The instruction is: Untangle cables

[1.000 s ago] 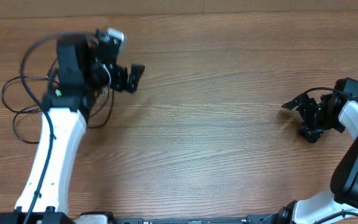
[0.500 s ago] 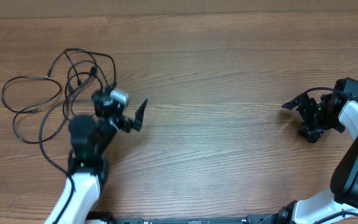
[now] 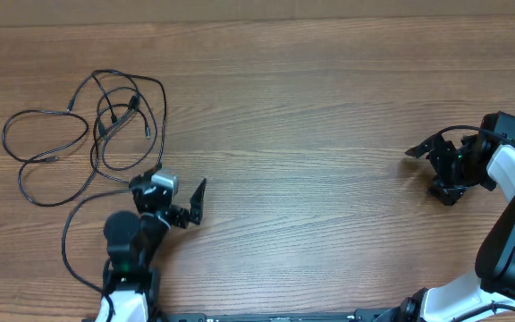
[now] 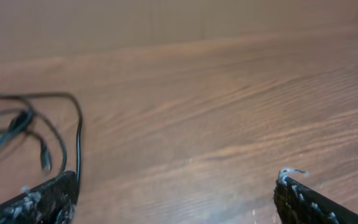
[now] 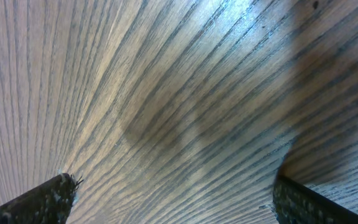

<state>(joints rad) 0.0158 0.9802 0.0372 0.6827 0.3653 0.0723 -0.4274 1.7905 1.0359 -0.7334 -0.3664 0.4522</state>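
Loose, overlapping black loops of cables lie on the far-left part of the wooden surface. They are now mostly uncovered: the left arm, which hung over the bundle a second ago, has drawn back toward the near edge. The left claw sits on the near side of the tangle, spread wide and holding nothing. One strand runs close beside its left finger. At the right edge, well apart from the cables, the right claw has not moved. It too is spread wide over bare wood, gripping nothing.
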